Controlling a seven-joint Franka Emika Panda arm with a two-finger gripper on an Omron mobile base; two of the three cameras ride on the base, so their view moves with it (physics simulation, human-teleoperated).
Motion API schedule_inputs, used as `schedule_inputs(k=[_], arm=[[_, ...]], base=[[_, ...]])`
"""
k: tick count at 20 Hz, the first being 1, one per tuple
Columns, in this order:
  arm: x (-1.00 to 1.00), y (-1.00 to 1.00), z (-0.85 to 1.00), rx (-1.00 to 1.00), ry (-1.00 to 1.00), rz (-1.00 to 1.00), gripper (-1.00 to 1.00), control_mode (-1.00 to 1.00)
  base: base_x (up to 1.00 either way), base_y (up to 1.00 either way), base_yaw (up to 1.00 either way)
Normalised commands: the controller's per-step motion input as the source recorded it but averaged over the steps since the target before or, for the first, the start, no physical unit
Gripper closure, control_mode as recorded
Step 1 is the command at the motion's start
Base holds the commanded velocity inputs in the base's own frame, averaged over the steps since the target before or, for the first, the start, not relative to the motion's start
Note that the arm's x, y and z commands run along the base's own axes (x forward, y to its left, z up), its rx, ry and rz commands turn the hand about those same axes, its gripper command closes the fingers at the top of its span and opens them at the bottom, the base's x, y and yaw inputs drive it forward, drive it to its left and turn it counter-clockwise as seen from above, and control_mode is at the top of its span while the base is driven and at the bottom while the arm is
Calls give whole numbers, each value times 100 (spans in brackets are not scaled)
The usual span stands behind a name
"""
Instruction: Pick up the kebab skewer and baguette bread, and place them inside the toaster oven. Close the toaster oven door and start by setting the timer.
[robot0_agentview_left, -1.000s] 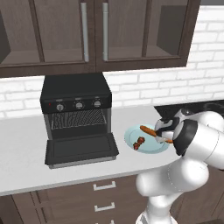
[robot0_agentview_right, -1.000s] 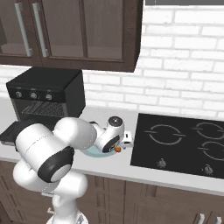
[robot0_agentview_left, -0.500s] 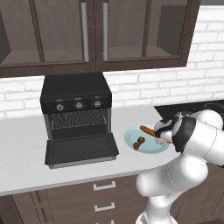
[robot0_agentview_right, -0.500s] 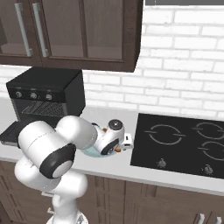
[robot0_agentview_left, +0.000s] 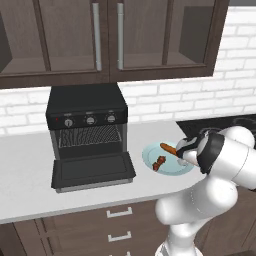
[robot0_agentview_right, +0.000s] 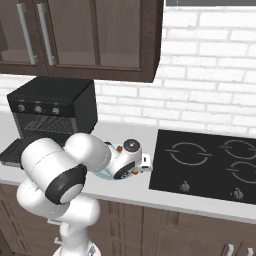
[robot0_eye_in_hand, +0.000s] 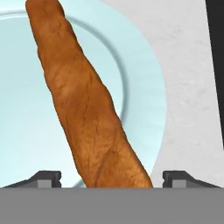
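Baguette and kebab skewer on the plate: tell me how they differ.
The baguette is a long orange-brown loaf; the kebab skewer is a much shorter stick of dark reddish-brown chunks. The baguette lies under the end effector, between its fingertips; the kebab skewer lies clear of it, nearer the toaster oven. Both rest on the pale blue plate.

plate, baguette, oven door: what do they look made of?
Plate: glazed ceramic or glass by the look, pale blue and glossy, with a soft sheen along the inner ring.
Baguette: baked bread, matte orange-brown crust with fine cracks.
Oven door: black metal frame, likely a dark glass pane; dull finish, no clear reflection.
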Motion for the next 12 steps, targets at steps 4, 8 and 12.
schedule_inputs(k=[4, 8, 12], arm=[[0, 0, 0, 0, 0, 0, 100, -100], [0, 0, 0, 0, 0, 0, 100, -100], [0, 0, 0, 0, 0, 0, 100, -100]], base=[[0, 0, 0], [0, 0, 0], [0, 0, 0]])
